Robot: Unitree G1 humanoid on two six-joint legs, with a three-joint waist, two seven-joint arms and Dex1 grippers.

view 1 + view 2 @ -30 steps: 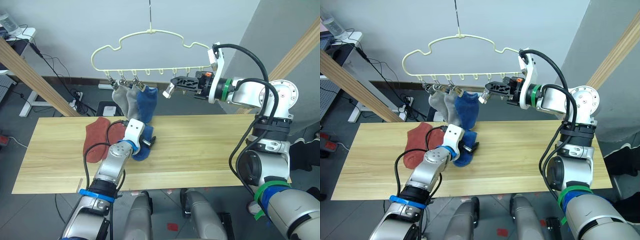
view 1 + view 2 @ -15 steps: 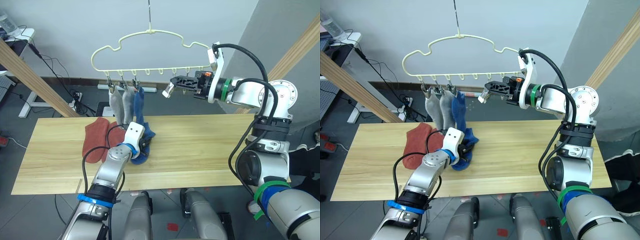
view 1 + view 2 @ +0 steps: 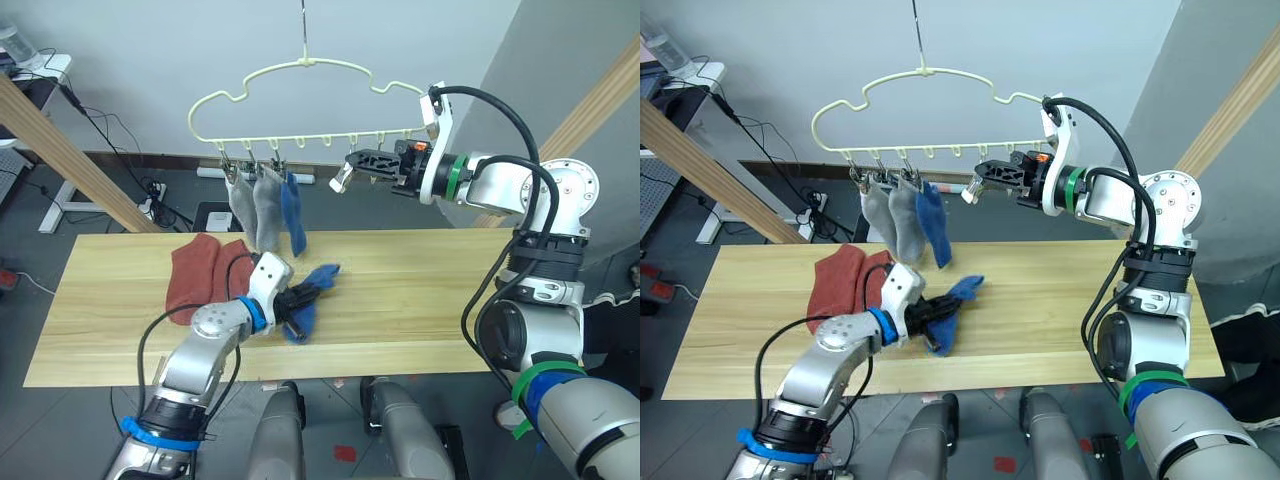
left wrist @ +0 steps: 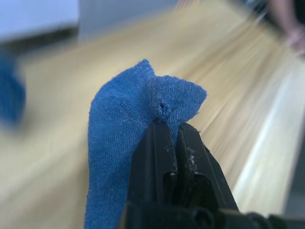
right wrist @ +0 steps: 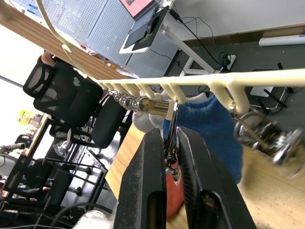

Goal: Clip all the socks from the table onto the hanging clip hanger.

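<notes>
The pale-yellow clip hanger [image 3: 300,100] hangs above the table [image 3: 420,290]. Two grey socks [image 3: 255,205] and one blue sock [image 3: 293,215] are clipped at its left end. Two rust-red socks [image 3: 197,275] lie on the table's left part. My left gripper [image 3: 292,301] is shut on the other blue sock [image 3: 312,296], pinching a fold of it just above the wood; the left wrist view shows the sock [image 4: 124,138] bunched over the closed fingertips [image 4: 159,138]. My right gripper [image 3: 347,178] is raised under the hanger's row, shut on a small metal clip [image 5: 170,138].
Slanted wooden poles stand at the left [image 3: 70,150] and right [image 3: 600,95] behind the table. Cables and a power strip [image 3: 155,205] lie on the floor beyond the far edge. The table's right half is bare wood.
My left gripper has closed on the blue sock, which has shifted right and nearer the front edge. The hung socks have swung. The right arm holds still.
</notes>
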